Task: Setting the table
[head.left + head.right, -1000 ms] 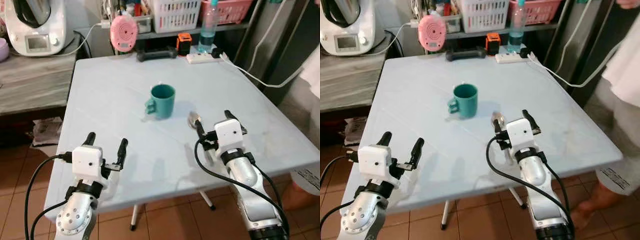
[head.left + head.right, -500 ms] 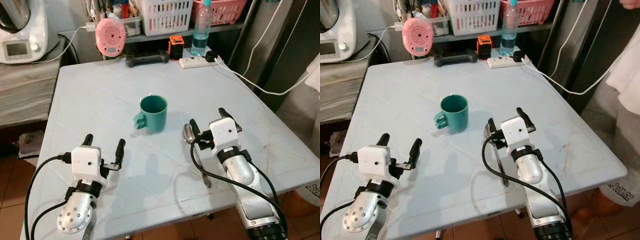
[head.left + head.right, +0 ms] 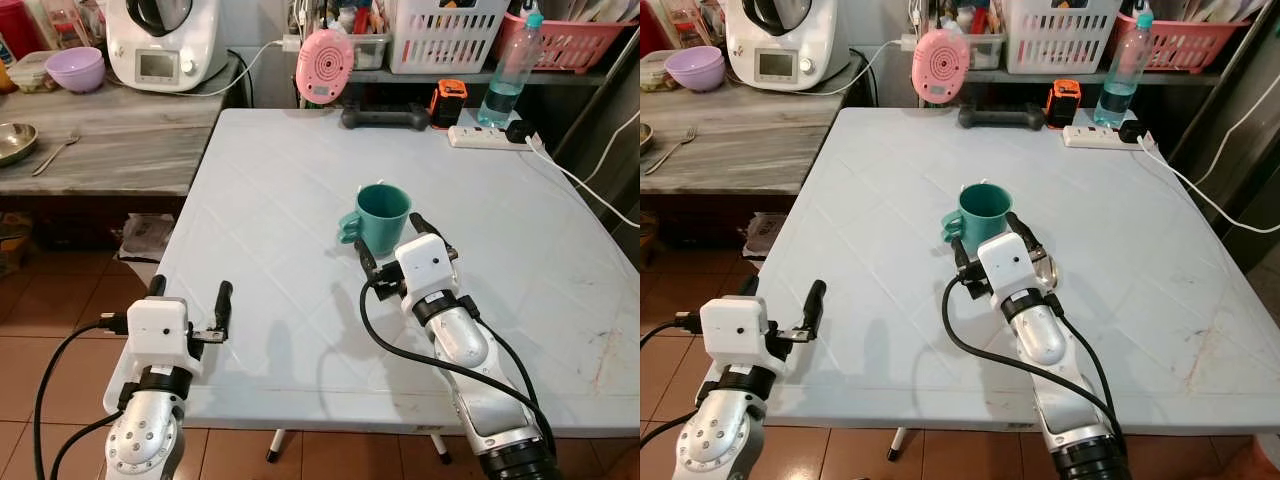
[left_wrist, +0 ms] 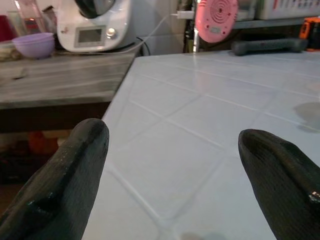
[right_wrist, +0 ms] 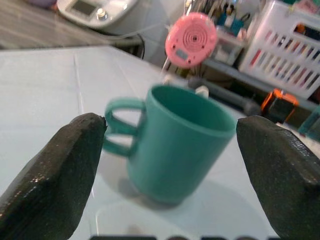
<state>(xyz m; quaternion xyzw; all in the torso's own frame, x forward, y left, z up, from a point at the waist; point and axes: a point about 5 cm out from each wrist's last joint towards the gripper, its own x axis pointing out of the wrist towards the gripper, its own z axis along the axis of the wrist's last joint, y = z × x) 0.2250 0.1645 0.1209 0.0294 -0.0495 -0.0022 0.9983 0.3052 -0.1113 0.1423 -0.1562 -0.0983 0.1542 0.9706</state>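
Right gripper (image 3: 398, 243) fingers spread wide just before teal mug (image 3: 381, 216), holding nothing, left gripper (image 3: 188, 292) fingers likewise spread, empty

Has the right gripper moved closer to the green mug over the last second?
Yes. The right gripper now sits just short of the green mug, fingers open toward it; a second ago it hung further back, right of it.

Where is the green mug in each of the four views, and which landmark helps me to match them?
Left eye view: green mug mid-table, just beyond the right gripper.
Right eye view: mug centre, ahead of the same gripper.
Left wrist view: not in it.
Right wrist view: mug close, framed between the open fingers.
Shared landmark: pink round device at the table's far edge.
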